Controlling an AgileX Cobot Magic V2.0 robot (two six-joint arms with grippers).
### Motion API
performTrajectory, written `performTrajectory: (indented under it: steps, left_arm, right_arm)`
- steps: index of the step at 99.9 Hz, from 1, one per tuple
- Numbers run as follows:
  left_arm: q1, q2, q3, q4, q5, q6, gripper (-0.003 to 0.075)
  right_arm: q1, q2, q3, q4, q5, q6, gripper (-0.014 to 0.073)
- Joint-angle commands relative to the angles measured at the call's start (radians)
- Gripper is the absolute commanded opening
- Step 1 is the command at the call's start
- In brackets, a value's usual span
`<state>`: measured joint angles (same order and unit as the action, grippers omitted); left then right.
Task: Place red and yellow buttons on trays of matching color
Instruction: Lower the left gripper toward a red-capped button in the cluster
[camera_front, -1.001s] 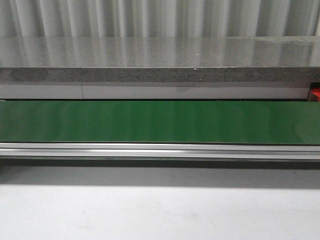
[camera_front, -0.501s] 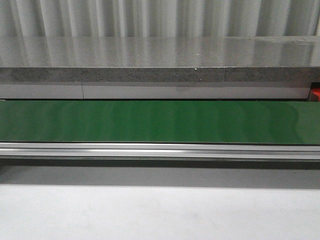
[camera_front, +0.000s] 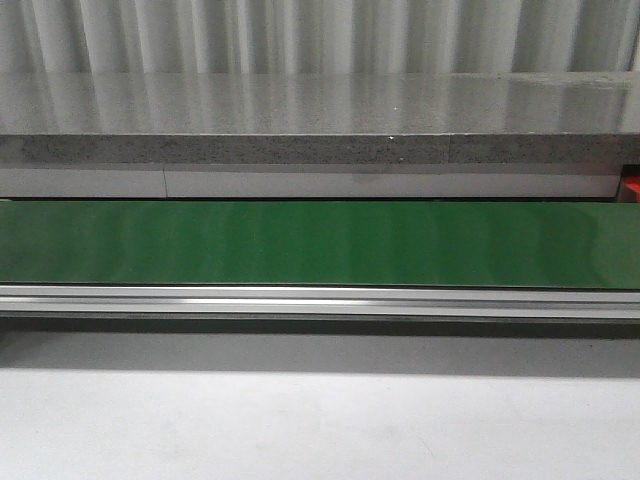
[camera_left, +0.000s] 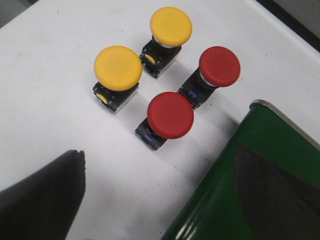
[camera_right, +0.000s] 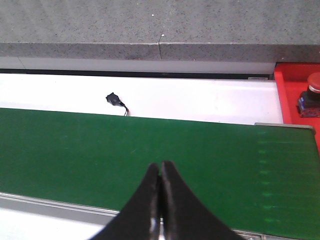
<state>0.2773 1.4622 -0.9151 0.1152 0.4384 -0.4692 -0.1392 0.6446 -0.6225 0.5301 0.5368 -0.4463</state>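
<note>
Red and yellow buttons lay ahead of the spread-open left gripper | nearest red, mushroom cap up | right gripper pinched closed, holding nothing

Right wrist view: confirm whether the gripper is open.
No, the right gripper is shut, its two fingers pressed together above the green belt with nothing between them.

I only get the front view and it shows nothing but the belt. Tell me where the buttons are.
Observer: Left wrist view shows two yellow buttons and two red buttons on the white table, beside the belt's end.
Operator: Report the left gripper.
Observer: Left gripper is open, empty, above them.
Operator: Now the right one.
Observer: Right gripper is shut over the belt. A red tray already holds one red button.
</note>
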Motion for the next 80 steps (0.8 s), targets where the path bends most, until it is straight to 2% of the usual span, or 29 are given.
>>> performTrajectory:
  steps: [1,31,68,75,80]
  left_arm:
    - [0.008,0.012,-0.044,-0.010,-0.080,-0.012,0.0587]
    - [0.008,0.150,-0.129,-0.012,-0.084,-0.012,0.0587]
    - [0.008,0.263,-0.159,-0.018,-0.080,-0.012,0.0586]
    - [0.008,0.268,-0.159,-0.018,-0.084,-0.012,0.0575]
    - [0.008,0.268,-0.159,-0.018,-0.089,-0.012,0.0535]
  right_arm:
    - [0.001,-0.003,-0.025,0.013,-0.055,-0.008,-0.0068]
    - [0.001,-0.003,-0.025,0.013,-0.055,-0.008,-0.0068]
    - [0.001,-0.003,-0.025,0.013,-0.054,-0.008,-0.0068]
    - [0.001,-0.003,-0.025,0.013,-0.054,-0.008,-0.0068]
    - [0.001,-0.003,-0.025,0.013,-0.054,-0.008,-0.0068]
